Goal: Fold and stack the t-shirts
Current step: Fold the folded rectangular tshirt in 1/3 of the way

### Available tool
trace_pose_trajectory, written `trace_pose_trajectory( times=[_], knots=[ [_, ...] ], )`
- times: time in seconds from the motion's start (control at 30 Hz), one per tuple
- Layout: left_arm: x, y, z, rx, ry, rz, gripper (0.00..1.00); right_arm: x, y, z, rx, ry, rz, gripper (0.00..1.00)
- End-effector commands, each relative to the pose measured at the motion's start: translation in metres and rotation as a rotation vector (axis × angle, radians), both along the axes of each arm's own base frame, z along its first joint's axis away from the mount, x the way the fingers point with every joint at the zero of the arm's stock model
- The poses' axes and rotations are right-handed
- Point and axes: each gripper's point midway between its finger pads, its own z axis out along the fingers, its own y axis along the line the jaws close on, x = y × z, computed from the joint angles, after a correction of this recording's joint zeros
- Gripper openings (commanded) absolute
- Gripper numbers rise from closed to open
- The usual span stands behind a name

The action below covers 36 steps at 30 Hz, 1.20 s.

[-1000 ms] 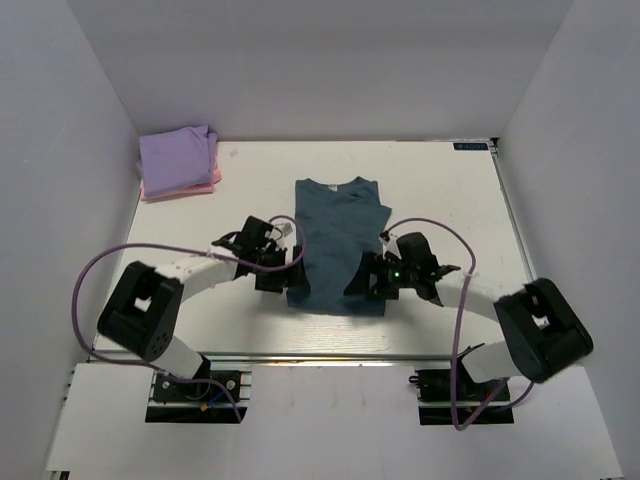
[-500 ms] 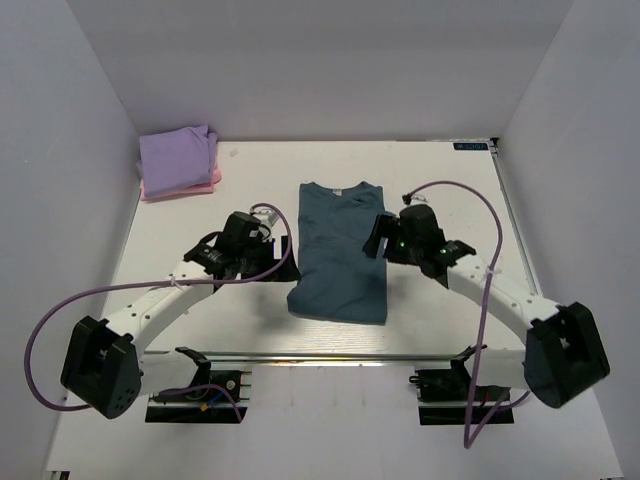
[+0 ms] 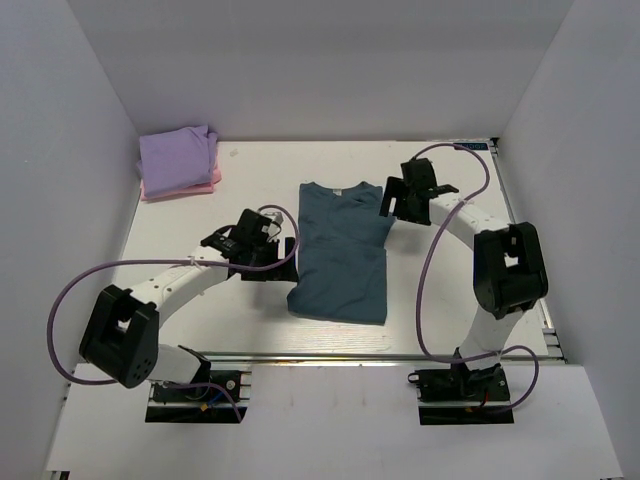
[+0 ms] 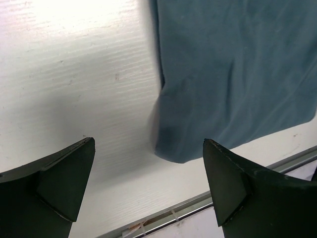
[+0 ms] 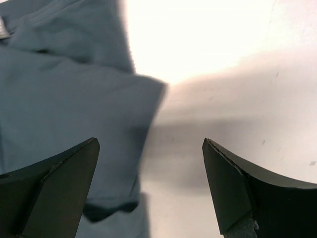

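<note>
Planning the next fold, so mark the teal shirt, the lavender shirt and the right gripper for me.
teal shirt (image 3: 340, 255), top external view, middle of its folded body.
lavender shirt (image 3: 177, 157), top external view, centre of its top face.
right gripper (image 5: 149, 144), right wrist view, midway between its open fingertips.

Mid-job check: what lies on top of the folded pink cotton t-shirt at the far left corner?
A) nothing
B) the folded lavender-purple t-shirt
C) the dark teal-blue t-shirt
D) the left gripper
B: the folded lavender-purple t-shirt covers most of the folded pink t-shirt, whose edge shows beneath; the dark teal-blue t-shirt lies apart.
</note>
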Motion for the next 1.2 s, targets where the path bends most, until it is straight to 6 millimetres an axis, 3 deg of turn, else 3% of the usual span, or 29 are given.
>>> trace_pose_trajectory(
  times=[0.0,0.17,0.2,0.43,0.47,0.63,0.73,0.83,0.97,1.17],
  knots=[
    [0.011,-0.004,0.009,0.009,-0.029,-0.009,1.00,0.023,-0.004,0.007,-0.014,-0.027,0.049,0.90],
    [0.016,-0.001,0.005,0.023,-0.019,0.005,1.00,0.050,-0.007,-0.003,0.015,-0.057,0.085,0.88],
    [0.018,-0.002,0.005,0.023,-0.019,0.005,1.00,0.050,-0.002,-0.015,0.038,-0.027,0.107,0.85],
    [0.017,0.000,0.001,0.039,-0.007,0.010,1.00,0.066,0.002,-0.036,0.095,-0.005,0.129,0.60],
    [0.015,0.001,-0.002,0.048,0.008,0.009,1.00,0.064,0.003,-0.038,0.110,0.006,0.138,0.51],
    [0.015,0.001,-0.002,0.045,0.012,0.017,1.00,0.060,0.011,-0.037,0.143,-0.011,0.171,0.27],
    [0.012,0.002,0.001,0.036,0.006,0.025,1.00,0.062,0.020,-0.033,0.184,-0.029,0.207,0.00],
    [0.010,0.003,0.005,0.027,-0.008,0.025,1.00,0.061,0.027,-0.027,0.209,-0.031,0.238,0.00],
    [0.010,0.005,0.009,0.023,-0.024,0.039,1.00,0.056,0.027,-0.001,0.226,-0.076,0.220,0.00],
    [0.007,0.005,0.010,0.015,-0.021,0.034,1.00,0.027,0.039,0.005,0.299,-0.062,0.256,0.00]
  ],
)
